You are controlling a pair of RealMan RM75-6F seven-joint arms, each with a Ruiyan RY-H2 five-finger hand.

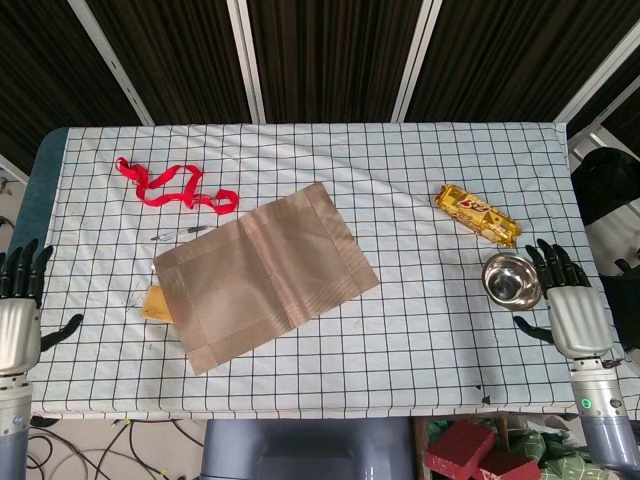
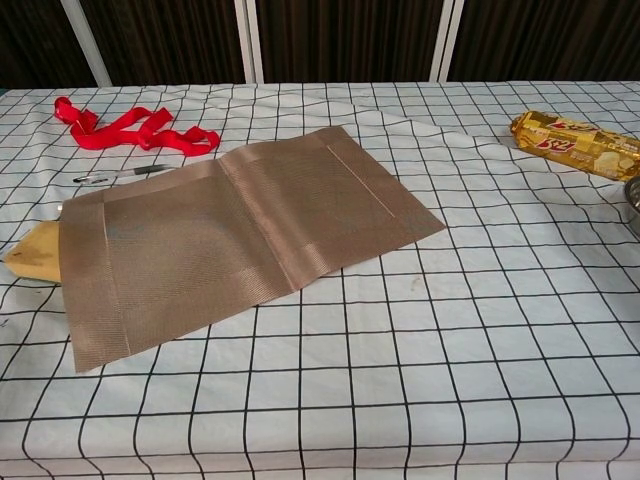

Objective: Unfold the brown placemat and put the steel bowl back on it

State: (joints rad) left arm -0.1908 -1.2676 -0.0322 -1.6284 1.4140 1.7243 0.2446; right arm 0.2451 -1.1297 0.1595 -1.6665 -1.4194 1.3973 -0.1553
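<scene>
The brown placemat (image 1: 262, 275) (image 2: 240, 235) lies spread flat on the checked tablecloth, left of centre, turned at an angle. The steel bowl (image 1: 511, 281) stands empty on the cloth at the right, apart from the mat; only its rim (image 2: 634, 205) shows in the chest view. My right hand (image 1: 568, 305) hovers just right of the bowl with fingers spread and nothing in it. My left hand (image 1: 18, 315) is off the table's left edge, fingers apart and empty. Neither hand shows in the chest view.
A red ribbon (image 1: 170, 186) (image 2: 130, 127) lies behind the mat at the left. A thin pen-like object (image 1: 180, 232) (image 2: 120, 174) lies near the mat's far corner. A yellow item (image 1: 155, 303) (image 2: 32, 254) pokes out from under the mat's left edge. A gold snack packet (image 1: 477, 215) (image 2: 575, 144) sits behind the bowl.
</scene>
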